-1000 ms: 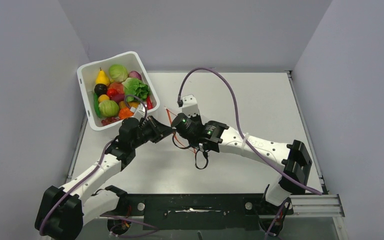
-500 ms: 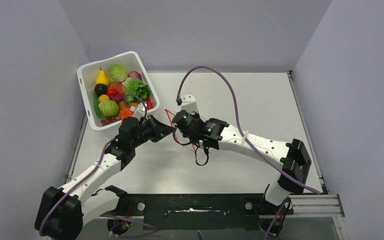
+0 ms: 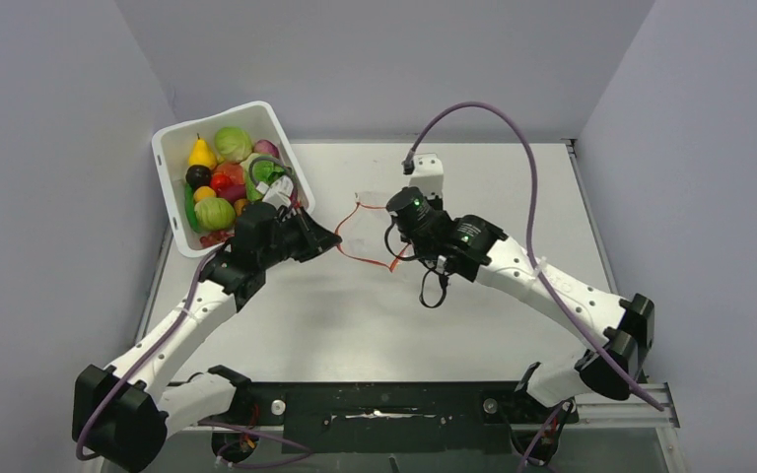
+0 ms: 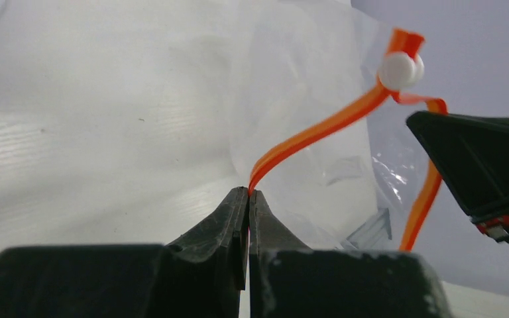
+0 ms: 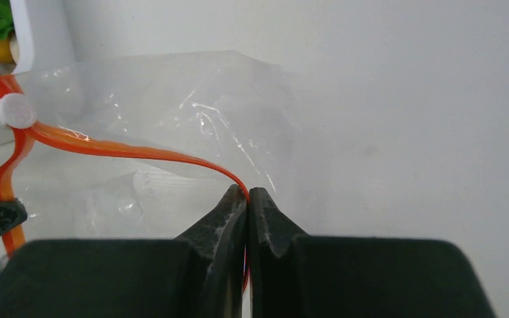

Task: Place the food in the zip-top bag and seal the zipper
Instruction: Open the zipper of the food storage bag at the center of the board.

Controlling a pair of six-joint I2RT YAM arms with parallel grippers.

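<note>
The clear zip-top bag (image 3: 365, 233) hangs between my two grippers at mid-table, its mouth spread open. Its red-orange zipper (image 3: 363, 260) forms a loop between them. My left gripper (image 3: 334, 239) is shut on the strip's left side (image 4: 305, 136). My right gripper (image 3: 395, 254) is shut on the other side (image 5: 139, 151). A white slider (image 4: 398, 70) sits at the strip's end and also shows in the right wrist view (image 5: 12, 110). The food (image 3: 219, 182), with a pear, lettuce and round fruits, lies in the white tub (image 3: 274, 117). The bag looks empty.
The white tub stands at the table's back left, just behind my left wrist; its corner shows in the right wrist view (image 5: 40, 30). Grey walls close in the left, back and right. A black cable loop (image 3: 435, 289) hangs under the right wrist.
My right gripper has moved to the right and back with the strip in it, spreading the bag's mouth wider. My left gripper has held its grip and shifted slightly toward the tub.
</note>
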